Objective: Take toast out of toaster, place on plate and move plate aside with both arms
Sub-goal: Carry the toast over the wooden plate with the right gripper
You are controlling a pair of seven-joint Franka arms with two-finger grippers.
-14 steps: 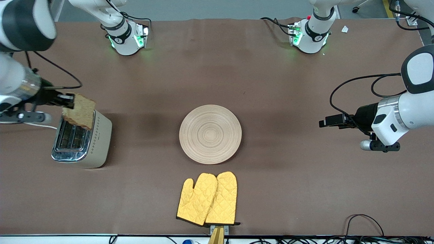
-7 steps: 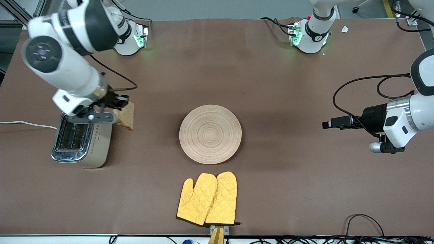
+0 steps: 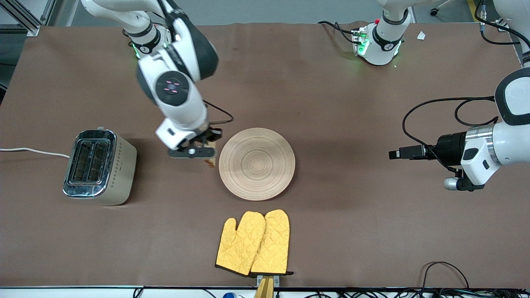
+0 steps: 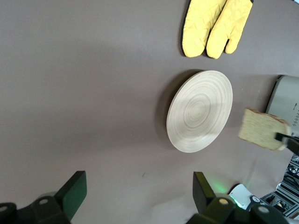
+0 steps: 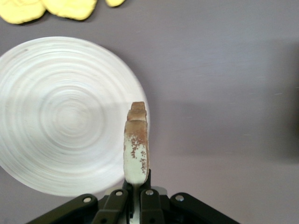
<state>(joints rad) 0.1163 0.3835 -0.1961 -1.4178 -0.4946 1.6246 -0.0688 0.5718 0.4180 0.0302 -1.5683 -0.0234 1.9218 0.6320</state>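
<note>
From my screen I see the toaster (image 3: 98,167) standing toward the right arm's end of the table, and both of its slots look empty. The plate (image 3: 256,164) sits in the middle of the table, round and pale with ring lines, and nothing lies on it. The yellow oven mitts (image 3: 253,243) lie side by side, nearer to the front camera than the plate, and apart from it. The table (image 3: 352,231) has a plain brown cover, and a white cord (image 3: 33,151) runs from the toaster off the table's edge. The right gripper (image 3: 208,154) hangs over the table just beside the plate's rim, on the toaster's side. Its fingers are squeezed tight on the toast (image 5: 136,148), which stands on its edge in the air, with the crust facing the wrist camera. The left gripper (image 3: 395,154) hangs over bare table toward the left arm's end, well apart from the plate. Its fingers (image 4: 204,187) are spread wide and hold nothing. That arm waits.
</note>
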